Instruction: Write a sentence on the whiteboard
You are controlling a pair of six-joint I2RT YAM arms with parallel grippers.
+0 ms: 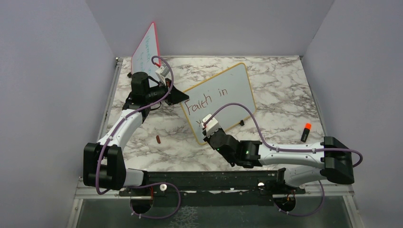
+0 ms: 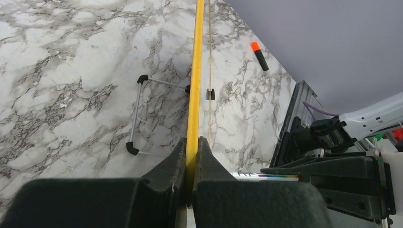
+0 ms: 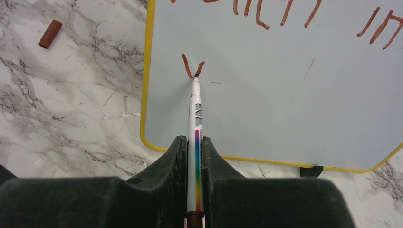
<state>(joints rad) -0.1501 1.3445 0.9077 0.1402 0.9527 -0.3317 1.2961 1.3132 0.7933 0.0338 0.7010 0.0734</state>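
Note:
The whiteboard (image 1: pixel 236 78), yellow-framed, stands tilted on the marble table. The sentence (image 1: pixel 199 103) reads "Faith in" in dark red, and a small "v"-shaped stroke (image 3: pixel 192 67) begins a second line. My left gripper (image 1: pixel 180 96) is shut on the board's upper left edge; in the left wrist view its jaws (image 2: pixel 192 140) pinch the yellow frame (image 2: pixel 195 71). My right gripper (image 1: pixel 205 130) (image 3: pixel 193 138) is shut on a white marker (image 3: pixel 195 118) with a rainbow stripe. The marker's tip touches the board (image 3: pixel 285 109) just under that stroke.
A dark red cap (image 1: pixel 158 139) (image 3: pixel 50 34) lies on the table left of the board. An orange-tipped black marker (image 1: pixel 305 132) (image 2: pixel 259 55) lies at the right. A red-framed board (image 1: pixel 145 47) leans at the back left. The whiteboard's wire stand (image 2: pixel 135 116) sits behind it.

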